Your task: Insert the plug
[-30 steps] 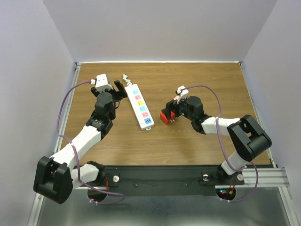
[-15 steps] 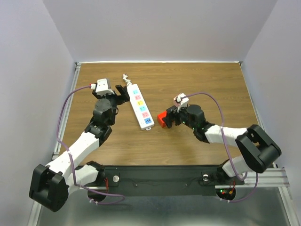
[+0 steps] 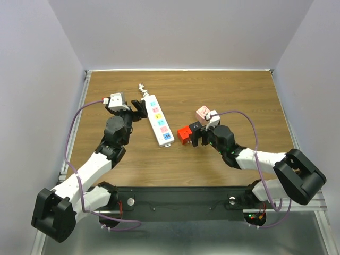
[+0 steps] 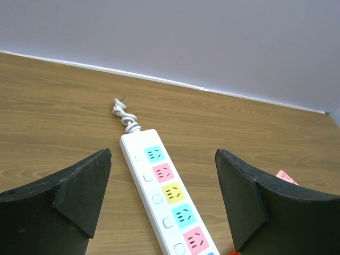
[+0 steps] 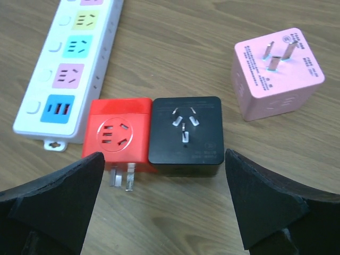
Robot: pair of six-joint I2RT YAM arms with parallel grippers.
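The right end effector (image 5: 163, 180) is hovering wide and empty near the red plug (image 5: 118, 135), lying centre-frame against the black adapter (image 5: 185, 135); closing here is risking pinching both; the left end effector (image 4: 163, 175) is gaping, empty, toward the power strip (image 4: 164, 196).

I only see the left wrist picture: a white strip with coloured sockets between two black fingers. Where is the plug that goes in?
Observer: Three plugs lie by the strip's near end: a red cube, a black cube and a pink cube.
Operator: Is anything holding one?
Observer: No. The right gripper is open; the red and black cubes show between its fingers.
Operator: Which way do the pins face?
Observer: The pink cube's point up; the red cube's stick out sideways, toward that gripper.
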